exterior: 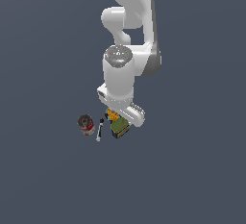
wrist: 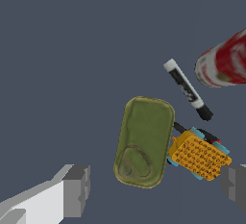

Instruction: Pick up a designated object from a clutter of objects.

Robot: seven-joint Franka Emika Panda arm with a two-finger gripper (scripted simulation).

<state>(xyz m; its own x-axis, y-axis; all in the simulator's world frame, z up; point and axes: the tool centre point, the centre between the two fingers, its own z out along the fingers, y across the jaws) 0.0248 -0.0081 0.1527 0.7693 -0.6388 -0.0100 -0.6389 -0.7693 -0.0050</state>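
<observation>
The designated object, a small box with an olive-green top point(wrist: 144, 141), lies flat in the wrist view. In the exterior view it shows as a green-and-blue box point(exterior: 119, 128) just under the arm's hand. My gripper point(wrist: 156, 189) is open and empty above it, with one finger point(wrist: 77, 189) off one side of the box and the other finger point(wrist: 235, 184) past the yellow-orange speckled thing point(wrist: 199, 156), which touches the box's side. In the exterior view the fingers are hidden under the white hand point(exterior: 127, 110).
A thin white-and-black marker point(wrist: 187, 89) lies beside the box and also shows in the exterior view point(exterior: 100, 130). A red-and-white can point(exterior: 86, 124) stands at the exterior view's left of the marker and is partly cut off in the wrist view point(wrist: 226, 62). The yellow-orange thing point(exterior: 113, 115) peeks out by the hand.
</observation>
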